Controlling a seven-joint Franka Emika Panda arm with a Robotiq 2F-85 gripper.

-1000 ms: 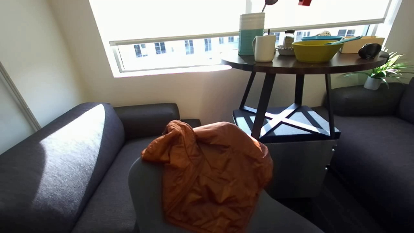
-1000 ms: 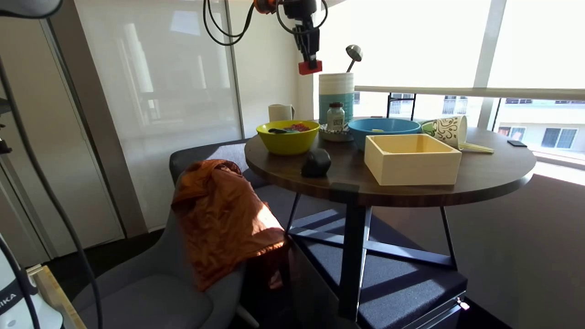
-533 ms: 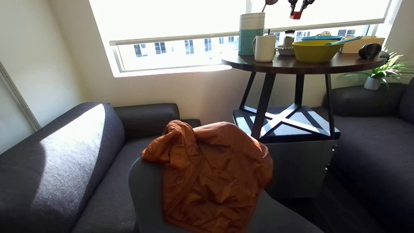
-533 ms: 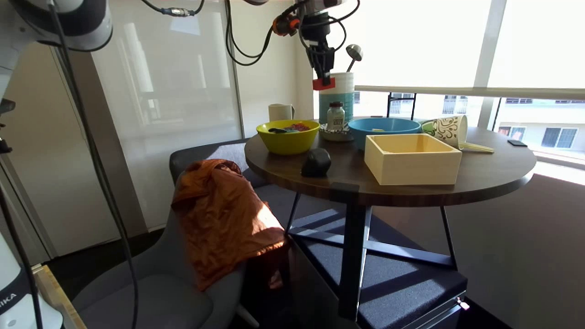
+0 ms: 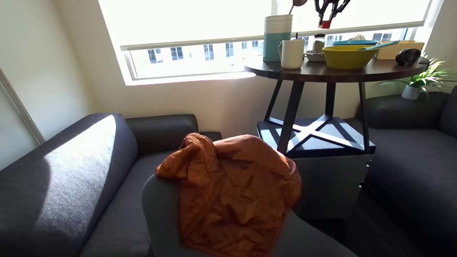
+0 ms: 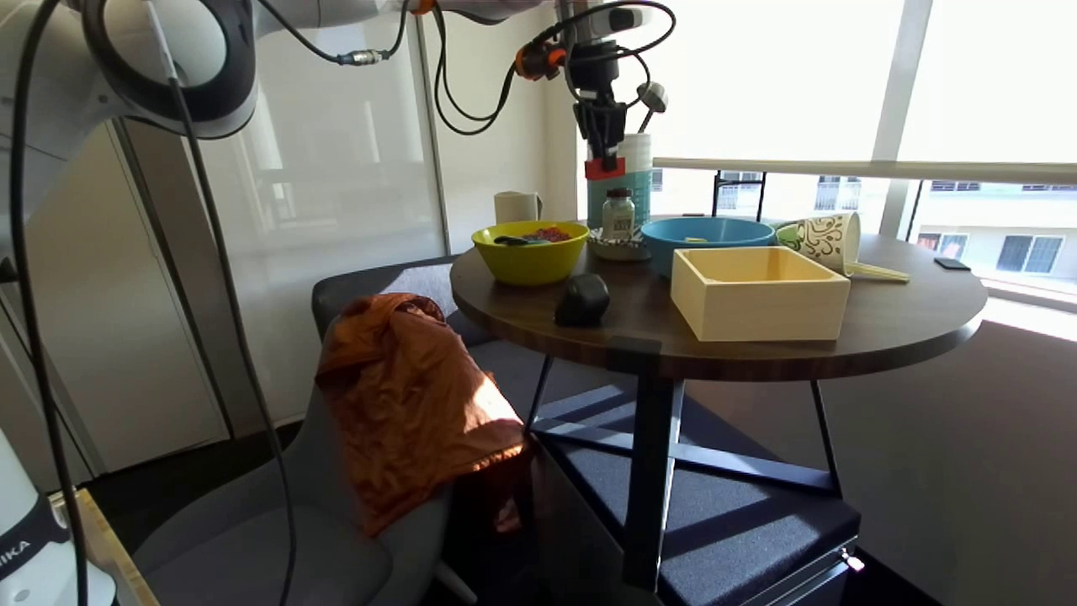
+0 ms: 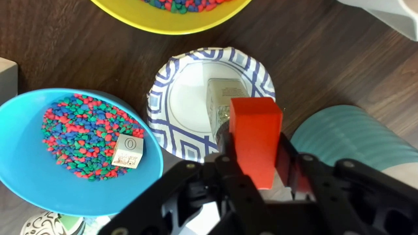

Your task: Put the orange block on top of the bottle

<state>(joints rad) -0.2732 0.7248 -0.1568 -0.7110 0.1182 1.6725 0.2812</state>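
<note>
One hand (image 5: 325, 22) has descended (clamped on one red-orange block (image 7: 256, 130)), above one bottle (image 6: 618, 217) near two bowls (image 6: 528, 268).

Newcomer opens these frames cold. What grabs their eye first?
Probably the crumpled rust-orange jacket draped over the grey chair, big in both exterior views. Next, the orange-red rectangular block gripped in the black robot hand, near the middle of the wrist view, held higher than the clear dark-capped bottle. Then the light-blue bowl of red, blue and green pebbles at the wrist view's left.
</note>
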